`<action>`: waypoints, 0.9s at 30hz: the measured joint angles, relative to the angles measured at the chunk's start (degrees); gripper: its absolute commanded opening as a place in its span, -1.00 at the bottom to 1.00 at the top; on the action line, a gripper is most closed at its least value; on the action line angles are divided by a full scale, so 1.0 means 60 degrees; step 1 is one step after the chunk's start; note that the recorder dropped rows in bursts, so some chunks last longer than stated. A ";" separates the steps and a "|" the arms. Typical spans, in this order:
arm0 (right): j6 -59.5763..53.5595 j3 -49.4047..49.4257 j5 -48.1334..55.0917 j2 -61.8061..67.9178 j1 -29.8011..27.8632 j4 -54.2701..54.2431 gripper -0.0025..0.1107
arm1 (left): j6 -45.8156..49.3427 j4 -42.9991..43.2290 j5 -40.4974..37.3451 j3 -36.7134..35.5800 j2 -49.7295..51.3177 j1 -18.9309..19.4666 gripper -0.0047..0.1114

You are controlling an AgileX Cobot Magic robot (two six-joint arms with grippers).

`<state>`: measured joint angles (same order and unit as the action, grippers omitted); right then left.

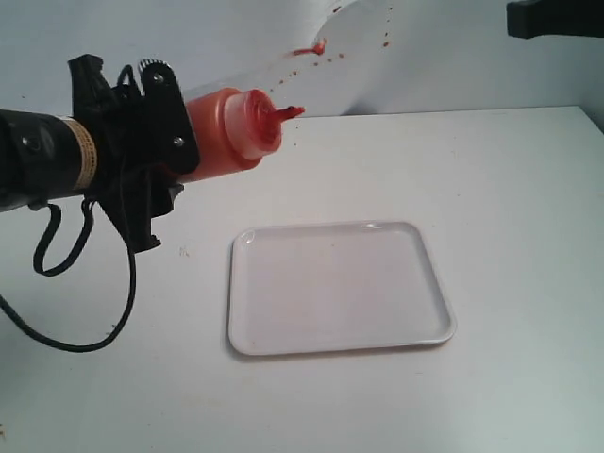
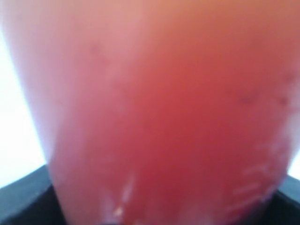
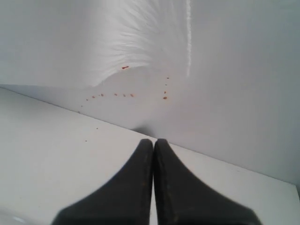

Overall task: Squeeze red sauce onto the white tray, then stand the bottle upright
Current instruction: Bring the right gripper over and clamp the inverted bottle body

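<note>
Currently: bottle (image 1: 226,132) held level in mid-air, nozzle pointing right, clamped by left fingers (image 1: 173,118), beyond the far-left corner of white tray (image 1: 247,283) on desk (image 1: 510,208); right fingers (image 3: 136,187) pressed together, holding nothing.

The left arm (image 1: 38,156) reaches in from the left edge and lies roughly level above the table. Its wrist (image 1: 83,156), banded in tan, leads into the left gripper (image 1: 177,130). That gripper is turned on its side, with its jaws clamped around the body of the bottle (image 1: 222,132) and one black finger (image 1: 170,99) lying across the near face. A black cable (image 1: 57,250) loops down from the wrist. The right arm (image 1: 555,17) shows only as a dark piece, high at the far right. The right gripper (image 3: 153,144) holds nothing, and its two black fingers are pressed flat together, pointing toward the far side.
</note>
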<state>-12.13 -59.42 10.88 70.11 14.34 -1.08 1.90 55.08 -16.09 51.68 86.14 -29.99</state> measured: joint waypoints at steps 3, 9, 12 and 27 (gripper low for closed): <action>-0.0461 -0.0309 0.0187 0.0166 0.0078 -0.0383 -0.96 | 0.0102 0.0423 -0.0574 0.0462 0.0471 -0.0427 -0.92; -0.7625 -0.1315 0.3667 0.1608 0.0001 -0.6115 -0.96 | 0.0283 0.2573 -0.3061 0.1984 0.1865 -0.1475 -0.92; -1.1381 -0.2480 0.7219 0.2803 -0.0107 -0.8860 -0.96 | 0.0470 0.3801 -0.3299 0.2157 0.2062 -0.1679 -0.92; -1.1708 -0.3031 0.5742 0.3958 -0.0218 -0.8164 0.86 | 0.2637 0.6838 -0.4153 0.2178 0.2070 -0.1987 -0.92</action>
<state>-82.37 -77.61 45.33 93.86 13.03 -50.06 17.72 96.10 -41.01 64.75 98.56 -41.92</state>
